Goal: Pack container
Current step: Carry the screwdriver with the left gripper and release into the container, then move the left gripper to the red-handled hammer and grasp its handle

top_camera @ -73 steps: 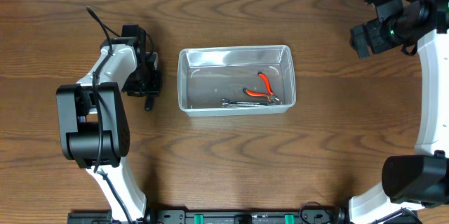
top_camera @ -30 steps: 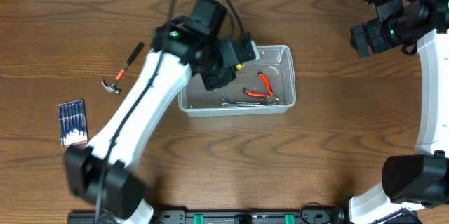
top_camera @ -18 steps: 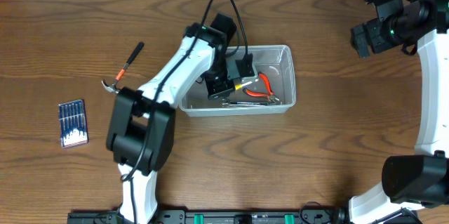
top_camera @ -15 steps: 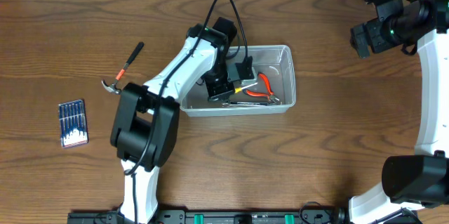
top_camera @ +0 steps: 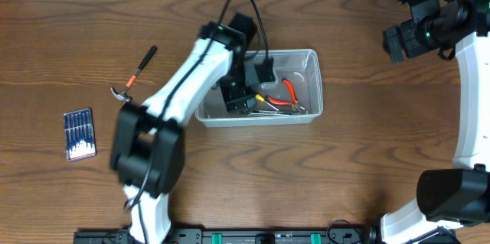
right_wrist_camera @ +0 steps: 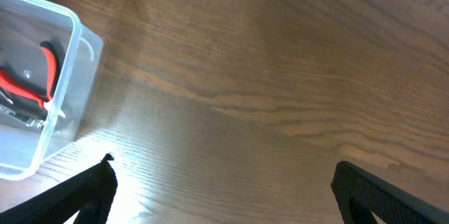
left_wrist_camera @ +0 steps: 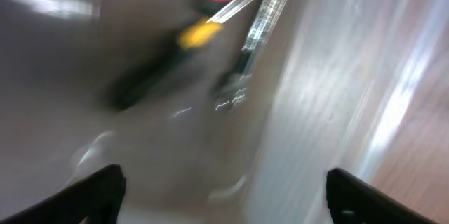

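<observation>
The container [top_camera: 260,119] sits in the middle of the desk [top_camera: 344,183], holding red pliers [top_camera: 285,95] and a yellow-and-black tool [top_camera: 262,99]. The left gripper [left_wrist_camera: 223,197] is moving above it, fingers wide and empty. A hammer [top_camera: 132,78] and a blue case [top_camera: 79,133] lie outside on the left, so packing looks partly done. The right gripper [right_wrist_camera: 221,194] is far off, fingers wide, holding nothing.

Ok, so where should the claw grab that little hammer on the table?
Probably around the middle of the hammer handle, coming straight down from above. It lies flat and slanted on the table, with bare wood on either side, so closing across the thin handle should work.
</observation>
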Motion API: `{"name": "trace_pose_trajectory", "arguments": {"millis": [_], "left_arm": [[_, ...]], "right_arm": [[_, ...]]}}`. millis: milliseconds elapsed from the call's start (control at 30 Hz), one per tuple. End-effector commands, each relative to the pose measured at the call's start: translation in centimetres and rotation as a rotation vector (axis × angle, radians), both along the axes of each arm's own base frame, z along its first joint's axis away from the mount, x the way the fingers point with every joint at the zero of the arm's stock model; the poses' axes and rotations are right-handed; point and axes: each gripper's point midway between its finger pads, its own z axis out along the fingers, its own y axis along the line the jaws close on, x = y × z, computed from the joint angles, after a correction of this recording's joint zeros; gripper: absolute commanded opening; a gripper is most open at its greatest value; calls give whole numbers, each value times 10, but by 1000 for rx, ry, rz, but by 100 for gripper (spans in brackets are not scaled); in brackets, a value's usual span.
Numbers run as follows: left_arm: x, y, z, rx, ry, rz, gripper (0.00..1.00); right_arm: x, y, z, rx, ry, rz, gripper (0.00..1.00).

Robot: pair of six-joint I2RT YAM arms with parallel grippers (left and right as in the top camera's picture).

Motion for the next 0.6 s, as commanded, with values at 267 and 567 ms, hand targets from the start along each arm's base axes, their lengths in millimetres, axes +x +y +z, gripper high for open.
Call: {"name": "trace_pose_trajectory", "arguments": {"millis": [267,567], "left_arm": [[31,167,162,79,-486,468,98],[64,288,90,-15,-295,864,98]], "right_arm": [[-3,-1,-3,4,15,-7,99],[-4,-1,-4,5,22,-7,98]]}}
